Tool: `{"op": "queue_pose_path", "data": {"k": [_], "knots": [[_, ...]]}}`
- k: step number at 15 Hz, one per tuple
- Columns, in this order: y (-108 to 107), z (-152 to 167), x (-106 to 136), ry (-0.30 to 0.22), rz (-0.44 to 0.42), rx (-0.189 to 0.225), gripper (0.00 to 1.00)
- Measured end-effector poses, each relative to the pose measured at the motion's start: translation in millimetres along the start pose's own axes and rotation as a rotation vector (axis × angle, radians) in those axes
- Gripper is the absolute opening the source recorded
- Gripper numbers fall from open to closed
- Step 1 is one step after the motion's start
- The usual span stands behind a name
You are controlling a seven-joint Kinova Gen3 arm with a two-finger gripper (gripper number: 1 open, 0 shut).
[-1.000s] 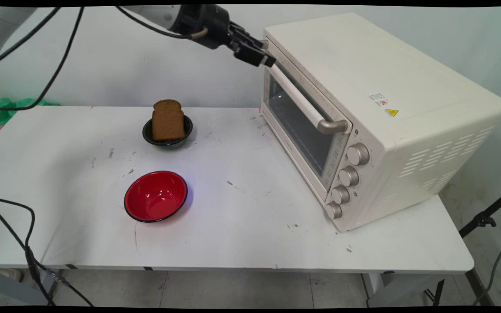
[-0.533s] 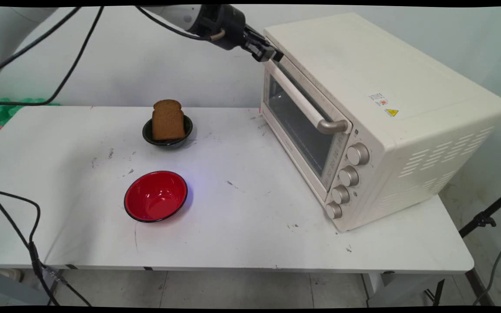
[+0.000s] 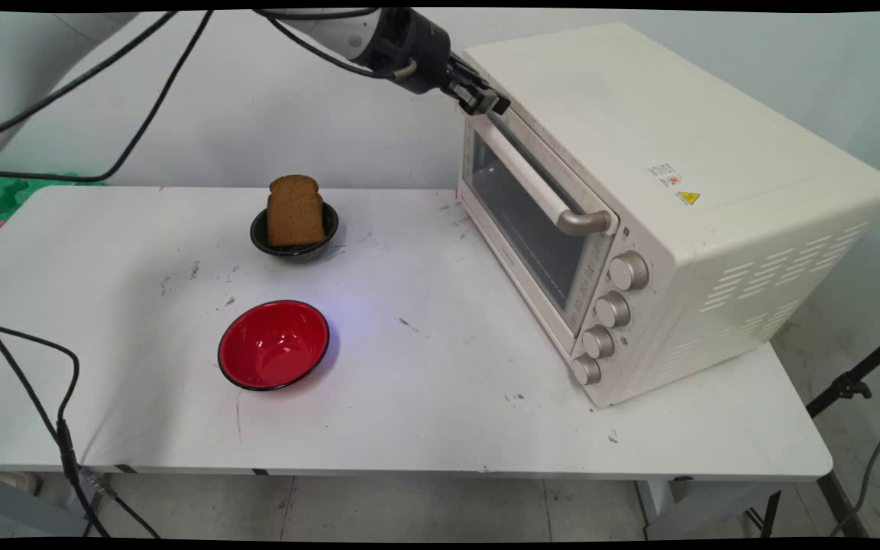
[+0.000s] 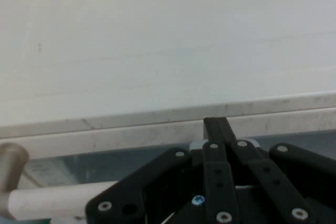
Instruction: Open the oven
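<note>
Cream-coloured metal toaster oven (image 3: 661, 198) with a glass door stands on the white table (image 3: 425, 412), and its far top front corner lies directly under the black two-finger gripper (image 3: 492, 105). The gripper reaches in from high on the far side, and its tips rest at the top edge of the oven door (image 3: 524, 221), right where the door meets the oven's flat roof. In the hand view the two fingers (image 4: 216, 127) are pressed together with no gap between them, clenched on nothing, their joined tips touching the seam along the door's upper edge (image 4: 157, 129). Just below the gripper, the door's pale bar handle (image 3: 520, 172) runs away from it along the door front toward the near side, ending in a metallic bracket (image 3: 585, 221). Farther from the gripper, at the oven's near end, four round silver knobs (image 3: 613, 309) sit in a column. Well away from the gripper and lower, on the table, a small black bowl (image 3: 294, 237) holds an upright slice of brown bread (image 3: 295, 211). Farther still, toward the near side, a red bowl with a black rim (image 3: 273, 345) sits by itself. Black cables (image 3: 142, 92) hang from the arm behind the gripper.
</note>
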Motion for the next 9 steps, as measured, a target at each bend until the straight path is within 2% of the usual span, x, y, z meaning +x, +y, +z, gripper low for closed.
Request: {"op": "queue_pose_path", "data": {"k": [9], "knots": [[0.7, 15.2, -2.8, -0.030, 0.002, 0.008, 0.00]]}}
